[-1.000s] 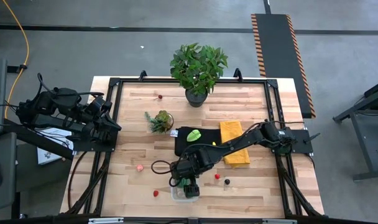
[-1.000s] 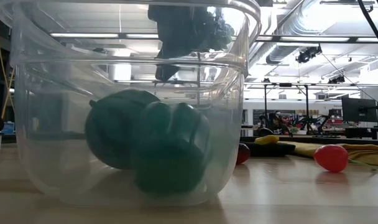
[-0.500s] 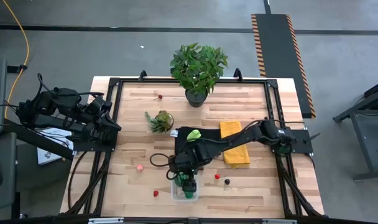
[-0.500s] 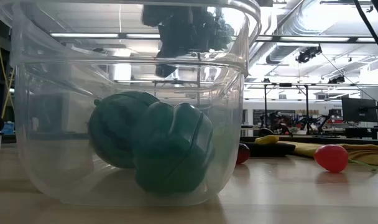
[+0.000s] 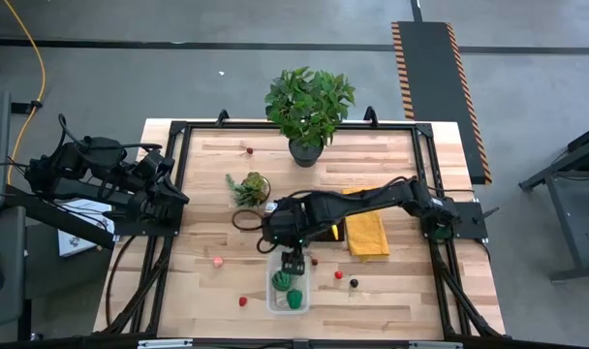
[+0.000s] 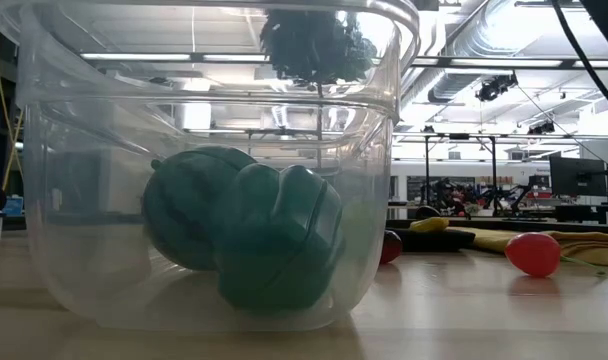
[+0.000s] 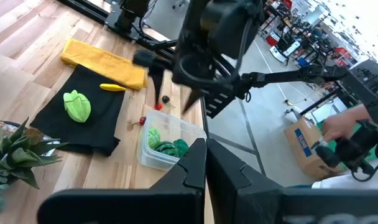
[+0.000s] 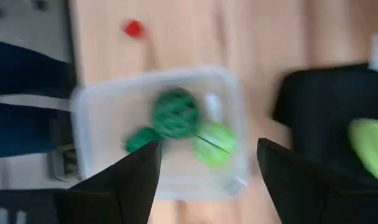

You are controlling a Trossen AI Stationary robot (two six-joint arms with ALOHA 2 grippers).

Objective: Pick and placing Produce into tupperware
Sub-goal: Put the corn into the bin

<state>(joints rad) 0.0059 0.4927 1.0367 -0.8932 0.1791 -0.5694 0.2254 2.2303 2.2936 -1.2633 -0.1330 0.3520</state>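
The clear tupperware [image 5: 287, 291] stands near the table's near edge and fills the low view [image 6: 214, 160]. It holds a dark green ball [image 8: 175, 112], a small green piece [image 8: 139, 140] and a lime-green piece [image 8: 214, 143]. My right gripper [image 5: 293, 260] hangs open above the container's far rim, fingers pointing down, touching nothing [image 8: 207, 180]. Loose produce lies on the wood: a pink piece [image 5: 217, 260], red pieces [image 5: 243, 301] [image 5: 338, 274] and a dark one [image 5: 354, 283]. A lime-green piece [image 7: 77, 106] and a yellow one [image 7: 112, 88] rest on the black cloth. My left gripper [image 7: 205, 174] waits shut at the table's left edge.
A folded yellow cloth [image 5: 365, 225] and a black cloth [image 7: 83, 121] lie right of centre, the right arm stretching over them. A large potted plant [image 5: 309, 107] stands at the far edge, a small succulent [image 5: 249, 187] left of centre. Another red piece [image 5: 249, 150] lies far back.
My right gripper has risen out of the tupperware and drawn back toward the table's far edge. The green pieces stay inside the container; the front one has shifted a little and settled against the ball.
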